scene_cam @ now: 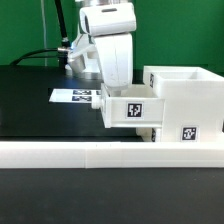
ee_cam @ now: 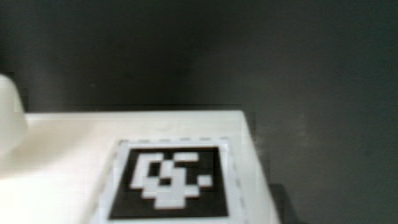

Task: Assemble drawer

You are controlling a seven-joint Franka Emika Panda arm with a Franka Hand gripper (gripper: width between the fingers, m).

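Observation:
The large cube-shaped shell [scene_cam: 188,95] of the drawer stands at the exterior view's right, with a tag on its front. A small white tray [scene_cam: 128,108] with a tag juts out of the shell's left side, level and off the table. Part of a second tag [scene_cam: 152,135] shows just below it. My gripper [scene_cam: 108,88] hangs straight down over the tray's left end. Its fingertips are hidden inside the tray. The wrist view shows a white tagged face [ee_cam: 173,180] very close, with black table beyond, and no fingers.
A long low white rail [scene_cam: 100,152] runs across the front. The marker board [scene_cam: 76,97] lies flat on the black table behind my gripper, at the exterior view's left. A rounded white edge [ee_cam: 9,120] shows at the side of the wrist view.

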